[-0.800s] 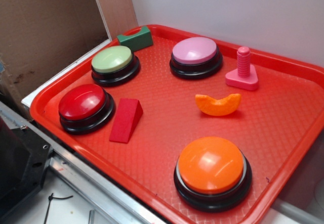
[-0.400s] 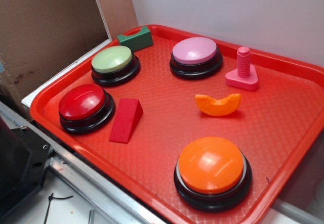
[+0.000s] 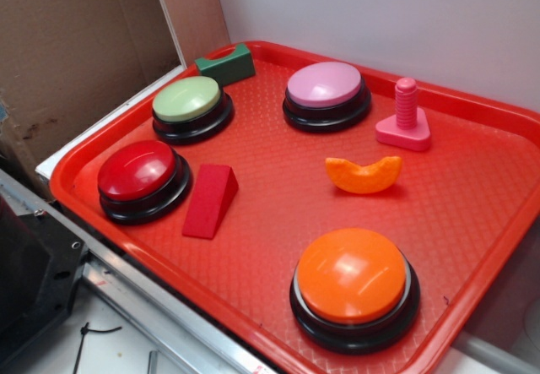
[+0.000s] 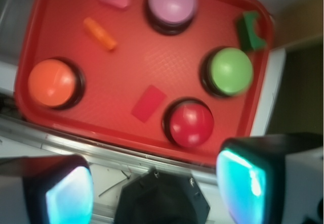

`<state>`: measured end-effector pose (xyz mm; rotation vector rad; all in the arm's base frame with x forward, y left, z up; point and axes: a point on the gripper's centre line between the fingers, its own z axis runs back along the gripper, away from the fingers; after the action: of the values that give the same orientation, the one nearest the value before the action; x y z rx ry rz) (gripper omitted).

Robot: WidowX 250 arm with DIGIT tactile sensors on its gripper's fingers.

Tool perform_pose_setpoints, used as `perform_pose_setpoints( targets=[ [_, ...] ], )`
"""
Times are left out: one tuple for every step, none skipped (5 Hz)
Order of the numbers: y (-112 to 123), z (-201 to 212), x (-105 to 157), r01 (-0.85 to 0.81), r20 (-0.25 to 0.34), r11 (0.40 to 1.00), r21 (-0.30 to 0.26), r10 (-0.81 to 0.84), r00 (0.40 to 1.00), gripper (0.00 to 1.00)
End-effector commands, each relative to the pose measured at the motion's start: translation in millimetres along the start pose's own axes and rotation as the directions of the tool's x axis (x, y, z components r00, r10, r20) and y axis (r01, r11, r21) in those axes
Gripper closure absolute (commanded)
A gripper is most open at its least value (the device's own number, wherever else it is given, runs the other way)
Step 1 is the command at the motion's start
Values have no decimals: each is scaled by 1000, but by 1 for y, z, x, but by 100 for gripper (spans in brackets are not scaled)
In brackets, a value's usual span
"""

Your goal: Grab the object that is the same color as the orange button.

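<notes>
Red tray unchanged; the gripper, newly entering top-left, hangs spread, empty.

red tray | red wedge | pink bolt | green block

The tray is red plastic with a fine pebbled texture. The orange button has a glossy dome; the crescent looks matt plastic.
</notes>
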<state>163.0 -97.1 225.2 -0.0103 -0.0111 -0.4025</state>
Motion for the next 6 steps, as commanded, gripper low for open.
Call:
perform_pose_setpoints(
  targets=[
    [-95,-1,19,432,5,902,-10,-432,902,0],
    [-95,-1,19,432,5,902,-10,-432,902,0],
    [-95,-1,19,432,5,902,-10,-432,902,0],
    [-84,-18,35,420,-37,907,17,-419,907,0],
    [-60,-30,65,409,-52,912,30,-407,912,0],
    [-35,-35,88,367,-58,929,51,-364,930,0]
  ],
)
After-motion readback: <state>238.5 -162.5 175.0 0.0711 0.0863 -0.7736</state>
